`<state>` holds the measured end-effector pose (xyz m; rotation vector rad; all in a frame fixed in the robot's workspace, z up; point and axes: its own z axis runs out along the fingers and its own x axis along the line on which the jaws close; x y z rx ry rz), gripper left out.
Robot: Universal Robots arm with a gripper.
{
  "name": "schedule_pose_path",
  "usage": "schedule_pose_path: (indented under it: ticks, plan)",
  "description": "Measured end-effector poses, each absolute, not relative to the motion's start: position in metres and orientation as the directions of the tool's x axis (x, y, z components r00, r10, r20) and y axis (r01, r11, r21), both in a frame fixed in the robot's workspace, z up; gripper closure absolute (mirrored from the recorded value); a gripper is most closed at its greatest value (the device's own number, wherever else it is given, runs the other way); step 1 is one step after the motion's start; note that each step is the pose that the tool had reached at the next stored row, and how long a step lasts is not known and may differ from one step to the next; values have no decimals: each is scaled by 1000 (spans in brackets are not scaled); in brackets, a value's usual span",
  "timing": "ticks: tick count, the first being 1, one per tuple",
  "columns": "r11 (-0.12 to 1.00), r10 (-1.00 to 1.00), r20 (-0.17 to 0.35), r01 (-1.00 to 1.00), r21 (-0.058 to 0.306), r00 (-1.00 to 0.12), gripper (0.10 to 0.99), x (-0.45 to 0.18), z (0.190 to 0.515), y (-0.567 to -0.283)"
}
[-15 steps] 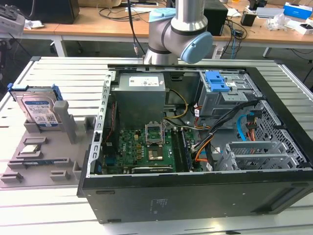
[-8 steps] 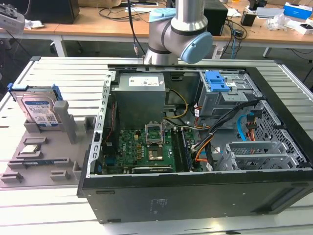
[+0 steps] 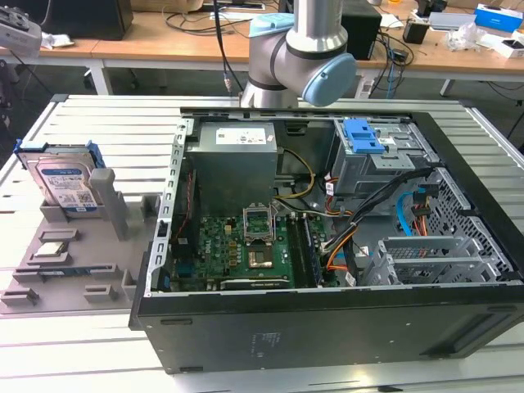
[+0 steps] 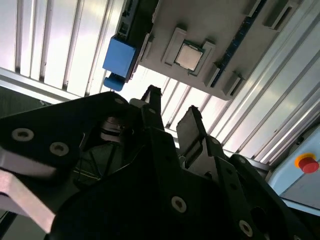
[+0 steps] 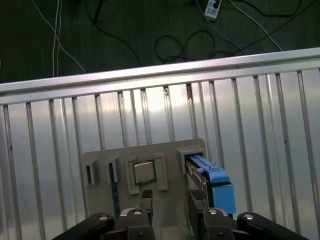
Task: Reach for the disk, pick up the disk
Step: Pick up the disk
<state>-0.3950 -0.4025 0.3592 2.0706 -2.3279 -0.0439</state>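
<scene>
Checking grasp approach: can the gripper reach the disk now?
Probably yes: the disk stands on edge in its grey holder, upper edge exposed, nothing between it and the open gripper.

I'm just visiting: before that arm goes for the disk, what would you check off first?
1. The disk stands upright in the grey holder: ok.
2. The gripper is open, with nothing between its fingers: ok.
3. The gripper is centred over the disk: not ok. In the first wrist view its gap lies between the chip and the disk.
4. The chip sits in its own pocket, apart from the disk: ok.
5. Height left above the disk: cannot tell.
</scene>
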Motion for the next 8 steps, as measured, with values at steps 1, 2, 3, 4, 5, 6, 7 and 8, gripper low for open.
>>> schedule_pose_path:
  ticks: [1,2,3,4,5,6,7,8]
  plan:
    - [116,-993,1,-992,38,-117,667,-395,359,-402]
    - [116,-993,0,-992,38,-116,667,-395,359,-402]
    - [117,-993,0,-992,38,-117,667,-395,359,-401]
    - [116,-993,1,-992,38,-116,667,-395,359,-396]
    - [116,-993,1,-992,38,-116,667,-395,359,-392]
    - [117,-993,1,-992,38,-117,667,-395,359,-385]
    - [116,-993,1,-992,38,-116,667,-395,359,-382]
    - [116,-993,1,-992,38,-116,667,-395,359,-380]
